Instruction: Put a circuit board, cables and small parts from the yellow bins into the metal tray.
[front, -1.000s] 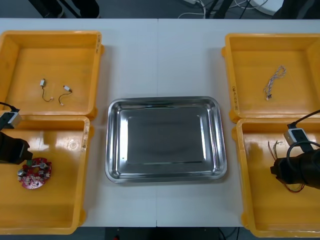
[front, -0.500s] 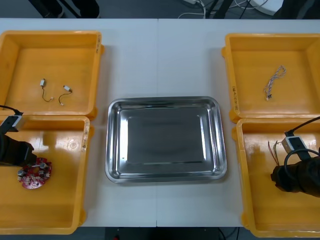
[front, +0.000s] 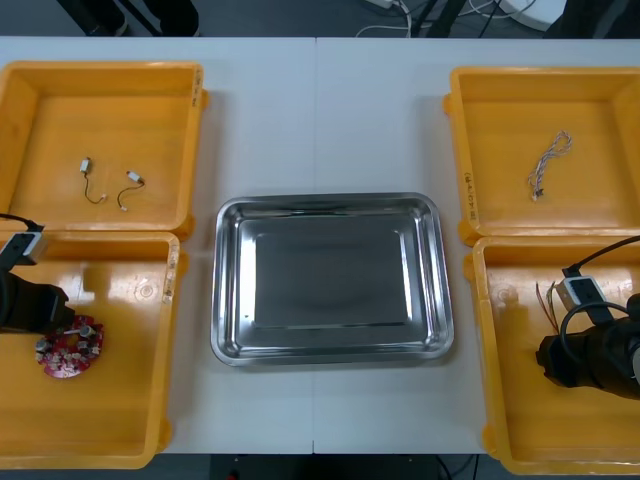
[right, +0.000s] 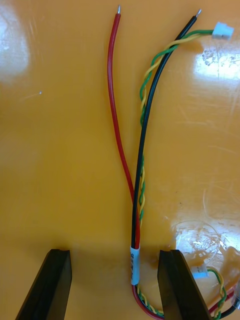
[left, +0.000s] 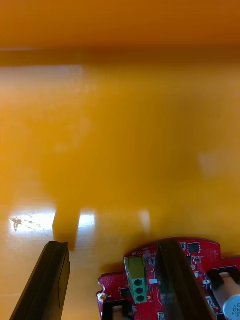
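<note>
1. Over the last second the right gripper had slid back toward the robot inside the near right yellow plastic bin. Its jaws stood open astride the bundle of thin red, black and green-yellow twisted cables.
2. The left gripper had crept closer to the round red circuit board in the near left yellow plastic bin. Its jaws were open too, one over the board's edge, with nothing gripped.
3. Both arms looked lined up for a pick. The shiny rectangular metal tray was still bare, so nothing had been delivered.
4. The white worktop lay flat and matte. The far bins held small metal parts on short wires and a twisted blue and white cable.
5. Dark floor with loose cords showed beyond the far edge.
</note>
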